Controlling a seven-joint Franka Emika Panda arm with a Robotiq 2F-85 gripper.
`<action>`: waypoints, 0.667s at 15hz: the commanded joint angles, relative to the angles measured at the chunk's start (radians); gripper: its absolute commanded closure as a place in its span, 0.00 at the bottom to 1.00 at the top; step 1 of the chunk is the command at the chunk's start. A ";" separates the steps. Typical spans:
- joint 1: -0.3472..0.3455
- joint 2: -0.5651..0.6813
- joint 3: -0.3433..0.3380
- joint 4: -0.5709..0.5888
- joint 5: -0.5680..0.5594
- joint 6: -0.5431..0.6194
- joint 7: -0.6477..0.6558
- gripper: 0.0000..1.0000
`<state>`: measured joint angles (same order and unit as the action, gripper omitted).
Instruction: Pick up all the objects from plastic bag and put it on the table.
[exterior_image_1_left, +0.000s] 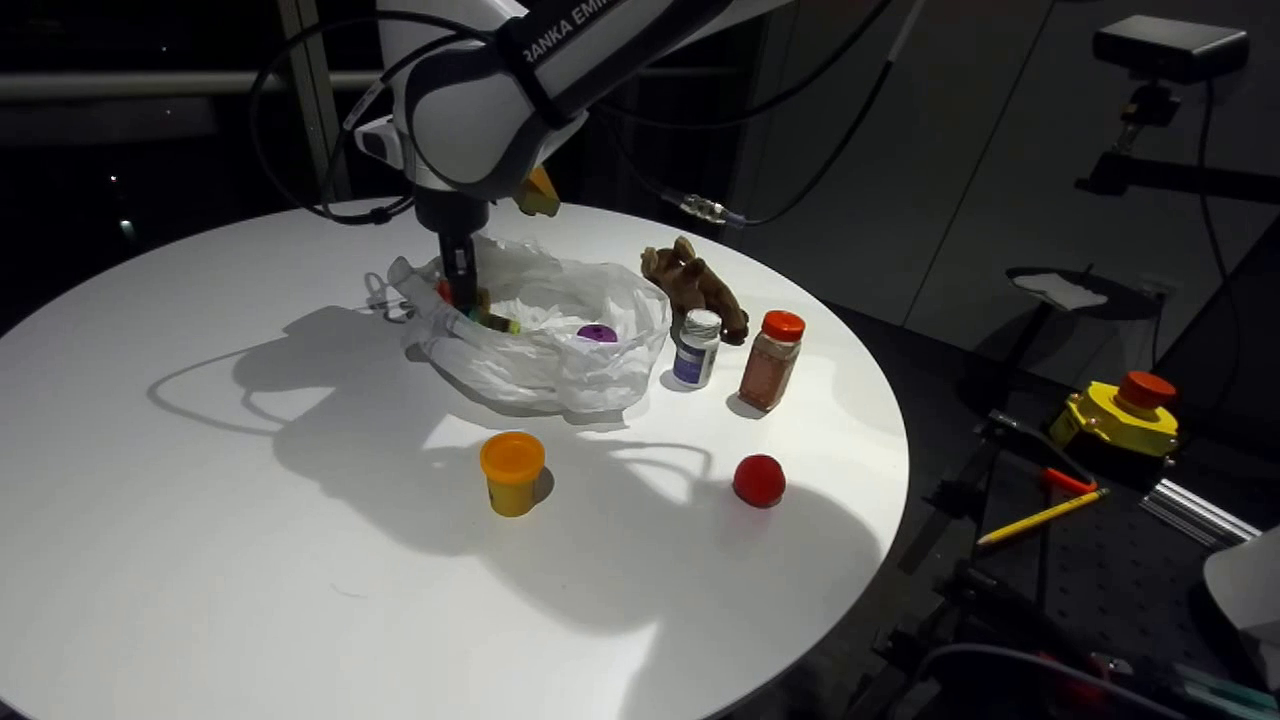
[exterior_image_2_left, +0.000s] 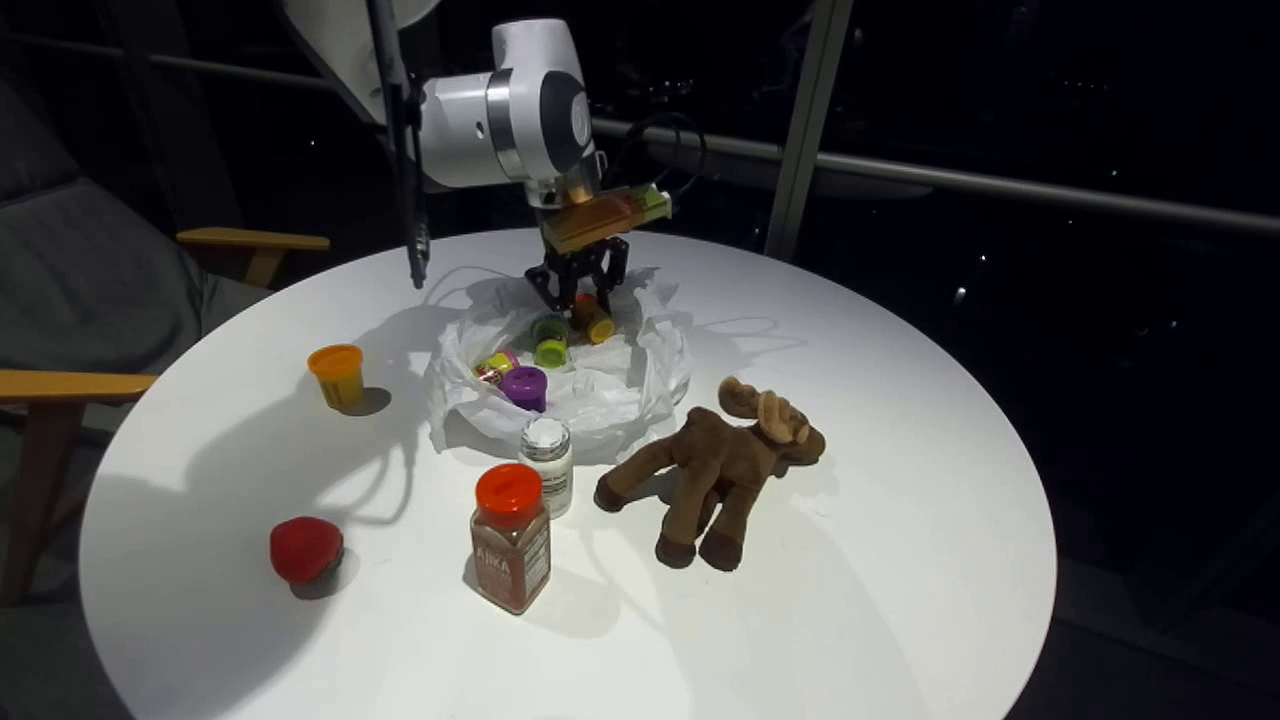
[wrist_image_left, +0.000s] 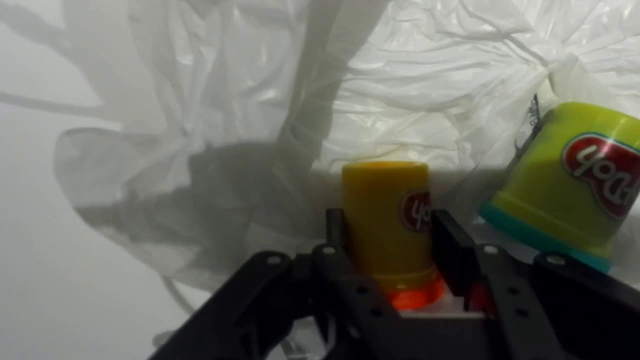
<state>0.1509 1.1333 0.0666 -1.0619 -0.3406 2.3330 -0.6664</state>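
Fingers (wrist_image_left: 454, 242) clenched on a yellow plastic cup (wrist_image_left: 387, 225) with a red-orange lid, one against either side. I see the cup lying on its side inside the wrinkled, translucent white plastic bag (exterior_image_1_left: 600, 385), close to the bag's edge. Just beside it, a lime-yellow plastic cup (wrist_image_left: 575, 175) with a teal lid, also on its side, apart from my fingers.

Elsewhere in the bag, in an exterior view: a purple plastic cup (exterior_image_2_left: 525, 388) and, just beside it, a small yellow-and-pink item (exterior_image_2_left: 495, 367), too small for me to say what.

Bag sits crumpled, mouth up, on the large round white table (exterior_image_1_left: 250, 600). Around it, in both exterior views:
- brown plush moose (exterior_image_2_left: 725, 455) with tan antlers, lying just beside the bag
- clear, square-sided jar (exterior_image_2_left: 512, 550) with a red lid and reddish-brown contents, upright
- white bottle (exterior_image_1_left: 697, 350) with a blue-purple label, upright, between bag and jar
- red ball (exterior_image_1_left: 759, 481), well apart from the bag
- amber-yellow plastic cup (exterior_image_1_left: 513, 482) with an orange lid, upright, near the bag

Off the table, in an exterior view: yellow box (exterior_image_1_left: 1115, 420) with a red button, yellow pencil (exterior_image_1_left: 1043, 516) near it.
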 joint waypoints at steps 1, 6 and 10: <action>0.015 -0.017 -0.026 0.038 -0.012 -0.036 0.001 0.79; 0.017 -0.162 -0.059 -0.112 -0.021 -0.043 0.059 0.79; 0.015 -0.307 -0.047 -0.310 -0.022 -0.040 0.095 0.79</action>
<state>0.1550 0.9730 0.0188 -1.1786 -0.3407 2.2988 -0.6251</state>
